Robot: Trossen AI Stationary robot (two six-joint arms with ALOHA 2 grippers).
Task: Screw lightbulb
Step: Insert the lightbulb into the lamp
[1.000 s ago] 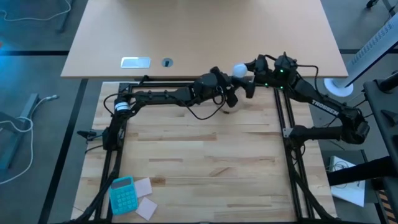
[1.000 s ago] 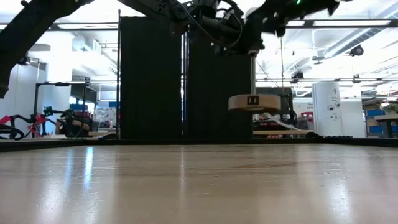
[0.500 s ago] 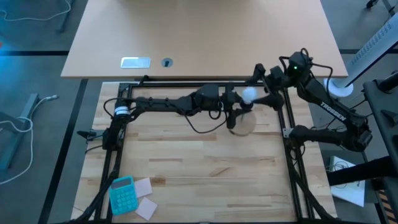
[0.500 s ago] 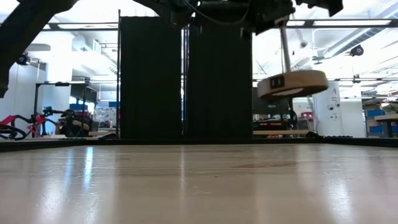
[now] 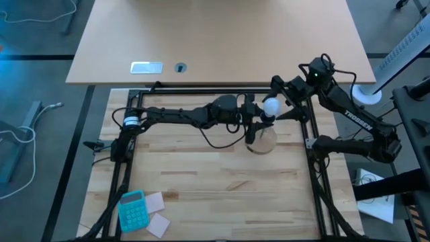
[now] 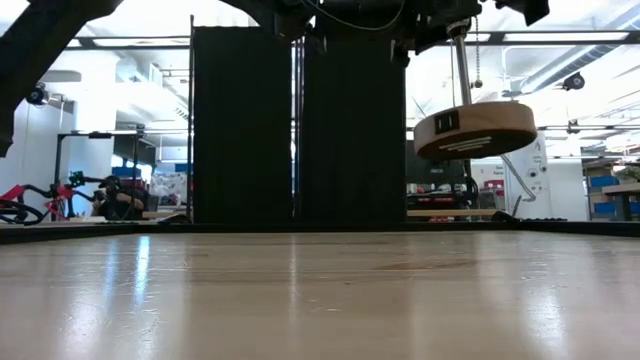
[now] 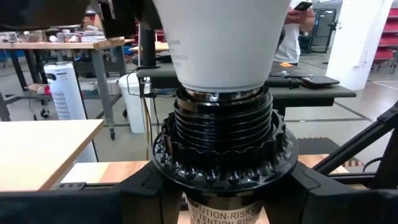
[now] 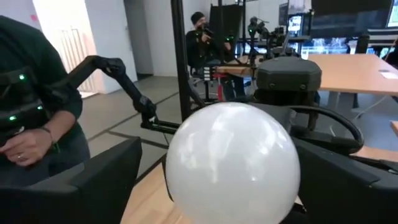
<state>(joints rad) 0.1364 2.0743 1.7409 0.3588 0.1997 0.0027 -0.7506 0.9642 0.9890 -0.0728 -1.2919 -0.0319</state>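
The lightbulb (image 5: 271, 105) sits seated in the black socket (image 7: 219, 140), held up in the air well above the table (image 5: 222, 175). The left wrist view shows its white neck already down in the socket's threaded collar. The right end effector (image 5: 278, 102) is open around the lightbulb's globe, a dark finger on each side of the glass in the right wrist view. The left end effector (image 5: 250, 115) grips the stand just below the lightbulb, at the socket; its fingers clasp the black base of that socket. The round wooden disc (image 6: 475, 130) hangs tilted under the lightbulb on its thin post (image 6: 462, 65), clear of the table in the low view.

The step in hand looks like turning the lightbulb into the thread. The tilt is the worry: if the 2 arms do not keep 1 shared axis, the thread may cross and jam. A slipping grip on the glossy globe would spin without screwing. If the left end effector loosens, stand and lightbulb drop to the table.
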